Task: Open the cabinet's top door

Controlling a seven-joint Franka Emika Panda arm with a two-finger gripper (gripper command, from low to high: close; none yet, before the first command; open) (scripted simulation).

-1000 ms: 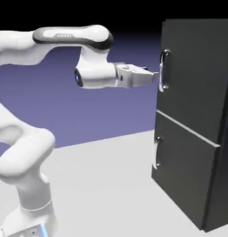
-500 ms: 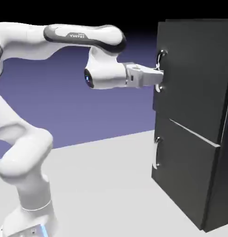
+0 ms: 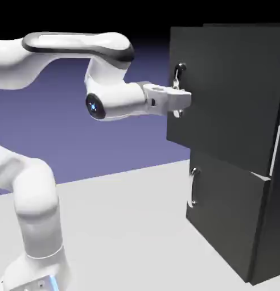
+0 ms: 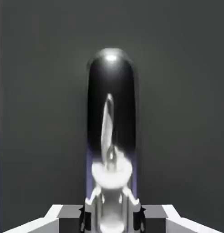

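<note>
The tall, nearly black cabinet (image 3: 279, 227) stands at the exterior view's right. Its top door (image 3: 227, 91) is pulled out, its handle side well forward of the shorter lower door (image 3: 222, 216). My gripper (image 3: 177, 100) reaches in level from the left and is shut on the top door's curved silver handle (image 3: 177, 77). In the hand view the handle (image 4: 108, 127) rises as a bright bar from between my fingertips (image 4: 92, 207), with the dark door panel (image 4: 186, 113) filling the picture behind it.
The lower door carries its own curved silver handle (image 3: 193, 187) and sits flush. The white floor (image 3: 125, 227) stretches in front of the cabinet. My arm's elbow and base (image 3: 34, 227) stand at the left.
The jaws closed on the top door's handle, and the hand then drew back to the left. The top door has come out with it, from flush to well forward of the lower door.
</note>
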